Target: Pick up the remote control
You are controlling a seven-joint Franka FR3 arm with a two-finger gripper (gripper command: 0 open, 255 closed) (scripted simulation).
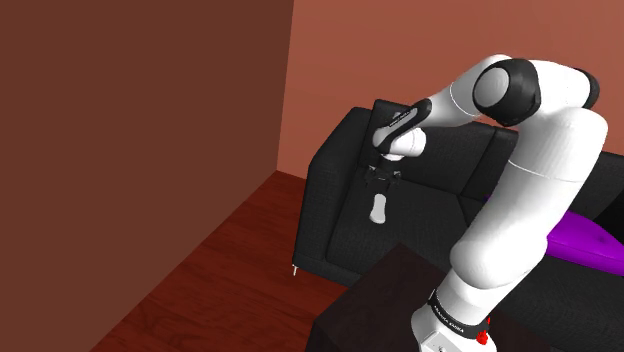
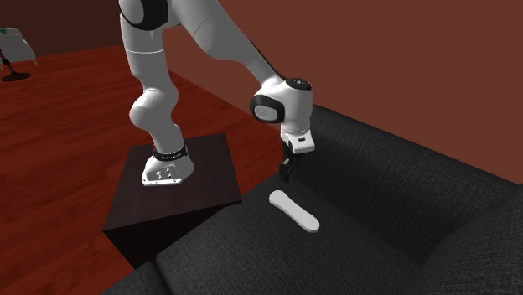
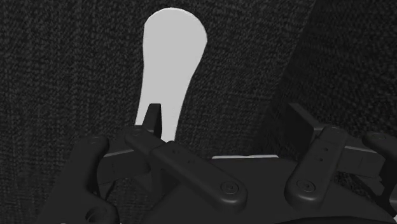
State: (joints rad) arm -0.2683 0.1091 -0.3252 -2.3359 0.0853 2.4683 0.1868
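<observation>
You'll find the white remote control (image 2: 293, 210) lying flat on the dark sofa (image 2: 394, 193) seat, at the middle of the second exterior view. Your hand (image 2: 287, 173) hangs open just above its upper-left end, gripping nothing.

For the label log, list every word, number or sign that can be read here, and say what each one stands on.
No text here can be read.
On the black band round the white arm's base: pale lettering, too small to read.
On the flat white remote control, lying on the black fabric sofa: no marks at all.
</observation>
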